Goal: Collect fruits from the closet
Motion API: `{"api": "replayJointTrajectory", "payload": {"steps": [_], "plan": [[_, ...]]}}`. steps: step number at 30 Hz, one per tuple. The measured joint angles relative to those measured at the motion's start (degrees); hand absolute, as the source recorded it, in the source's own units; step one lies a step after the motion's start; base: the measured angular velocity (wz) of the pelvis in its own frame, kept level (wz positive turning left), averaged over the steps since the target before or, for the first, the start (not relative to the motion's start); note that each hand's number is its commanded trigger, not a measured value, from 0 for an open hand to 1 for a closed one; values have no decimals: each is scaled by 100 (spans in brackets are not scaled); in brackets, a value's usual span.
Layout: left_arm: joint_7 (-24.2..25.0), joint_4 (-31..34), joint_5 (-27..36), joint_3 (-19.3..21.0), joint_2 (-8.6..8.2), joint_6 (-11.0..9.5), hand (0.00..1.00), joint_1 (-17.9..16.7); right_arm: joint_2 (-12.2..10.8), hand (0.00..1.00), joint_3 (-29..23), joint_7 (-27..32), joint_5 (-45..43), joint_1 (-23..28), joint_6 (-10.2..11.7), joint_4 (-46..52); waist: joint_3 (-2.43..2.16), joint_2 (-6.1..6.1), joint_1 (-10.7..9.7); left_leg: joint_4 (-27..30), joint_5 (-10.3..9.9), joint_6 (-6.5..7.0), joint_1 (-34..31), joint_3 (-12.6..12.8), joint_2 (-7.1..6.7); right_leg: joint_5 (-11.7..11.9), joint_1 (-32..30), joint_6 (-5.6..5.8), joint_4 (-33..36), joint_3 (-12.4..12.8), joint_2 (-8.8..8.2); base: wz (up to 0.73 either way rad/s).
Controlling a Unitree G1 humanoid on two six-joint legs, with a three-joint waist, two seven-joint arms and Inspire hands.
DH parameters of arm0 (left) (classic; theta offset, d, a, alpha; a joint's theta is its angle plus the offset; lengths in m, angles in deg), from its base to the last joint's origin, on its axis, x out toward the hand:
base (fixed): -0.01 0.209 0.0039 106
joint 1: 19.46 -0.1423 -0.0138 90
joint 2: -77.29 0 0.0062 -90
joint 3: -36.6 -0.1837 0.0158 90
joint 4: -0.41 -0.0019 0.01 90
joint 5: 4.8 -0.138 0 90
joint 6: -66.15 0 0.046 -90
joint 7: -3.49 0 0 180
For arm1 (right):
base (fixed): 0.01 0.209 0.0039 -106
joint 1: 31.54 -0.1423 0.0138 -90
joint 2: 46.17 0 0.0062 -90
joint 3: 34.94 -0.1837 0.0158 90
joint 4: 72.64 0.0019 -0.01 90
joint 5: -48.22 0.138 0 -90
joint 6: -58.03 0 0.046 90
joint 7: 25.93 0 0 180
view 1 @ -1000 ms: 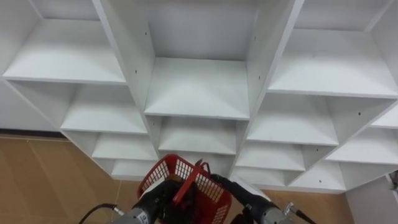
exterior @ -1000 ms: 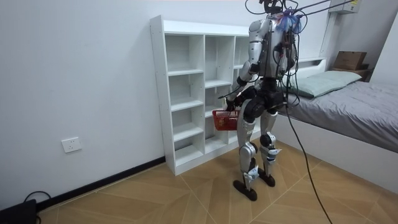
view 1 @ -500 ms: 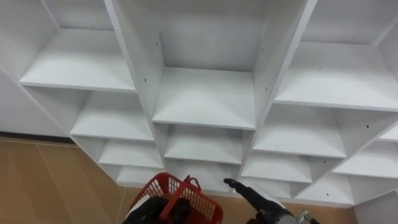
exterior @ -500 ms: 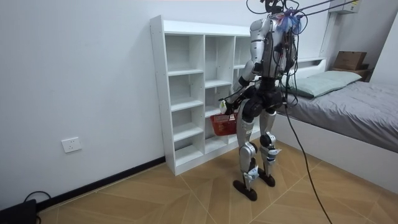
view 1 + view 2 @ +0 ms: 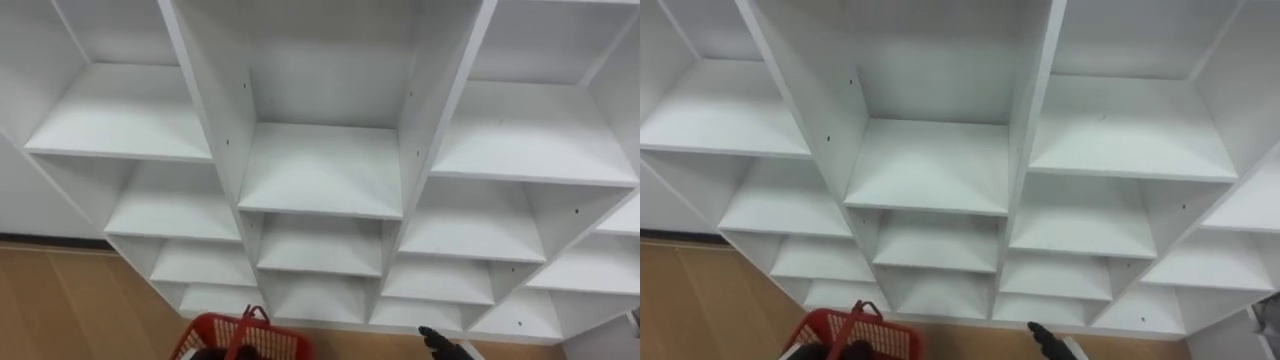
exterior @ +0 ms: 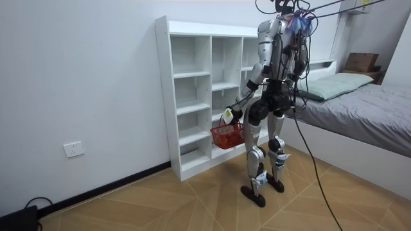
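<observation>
A red mesh basket (image 5: 236, 338) with a red handle (image 5: 251, 319) hangs at the lower left of the eye views. In the room view my left hand (image 6: 229, 116) is curled round the handle and holds the basket (image 6: 226, 135) at thigh height in front of the white closet (image 6: 192, 96). My right hand (image 5: 443, 344) shows at the bottom edge, right of the basket, with dark fingers held straight and nothing in them. The closet's compartments (image 5: 322, 165) show bare white boards. I stand upright, close to the closet and facing it.
Wooden floor (image 5: 70, 300) lies below the closet on the left. A bed (image 6: 366, 109) with grey bedding stands on the room view's right, behind me. A wall socket (image 6: 74, 149) sits low on the wall at the room view's left.
The basket has sunk lower and moved to my left in the left hand. The right hand has left the basket and dropped to the bottom right edge.
</observation>
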Motion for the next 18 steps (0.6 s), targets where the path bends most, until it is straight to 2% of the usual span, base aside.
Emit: {"api": "replayJointTrajectory", "payload": {"steps": [6,9,11,18], "plan": [[-205,-116,68,210,-18,-1,100,-89,-65,0,-357,257,578,66,40,-615,-8,26,-69,-83,-10,-14,145,124,34,30,48,-10,-75,146,51,-12],[-367,-199,71,304,-27,0,100,-141,-177,0,-664,317,917,89,35,-934,-13,21,-89,-83,-39,-25,147,189,58,30,33,-11,-79,212,73,-11],[-452,-355,66,576,-94,11,100,-146,-246,0,-810,314,1112,92,32,-1116,-10,15,-88,-86,-51,-33,183,252,76,37,2,-21,-74,286,94,-16],[-477,-473,70,882,-164,120,100,-163,-257,0,-877,214,1792,-12,-32,-1653,-20,5,-107,-86,-94,-31,233,299,86,38,23,-20,-62,350,111,-6]]}}
